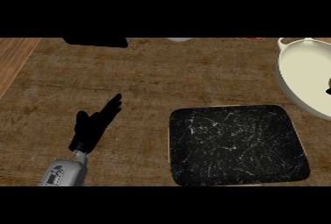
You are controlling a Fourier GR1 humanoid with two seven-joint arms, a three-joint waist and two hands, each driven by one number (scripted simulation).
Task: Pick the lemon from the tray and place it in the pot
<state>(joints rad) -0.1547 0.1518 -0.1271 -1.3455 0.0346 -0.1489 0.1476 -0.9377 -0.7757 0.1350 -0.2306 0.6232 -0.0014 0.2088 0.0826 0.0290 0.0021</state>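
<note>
The black speckled tray (236, 146) lies at the lower right of the wooden counter, and no lemon shows on it. A cream pot (298, 76) sits at the right edge, partly cut off, and its visible inside looks bare. A small black sliver (328, 89) shows over the pot at the frame's right border; it could be part of my right hand, but I cannot tell. The lemon is nowhere in view. My left hand (90, 127) rests open on the counter left of the tray, fingers straight and pointing up-right, holding nothing.
A dark flat shape (97, 42) lies at the counter's far edge, top left. Small bits of a grey object (180, 39) and a red one (253, 38) peek in along the top. A lighter wood strip (14, 57) runs down the left side.
</note>
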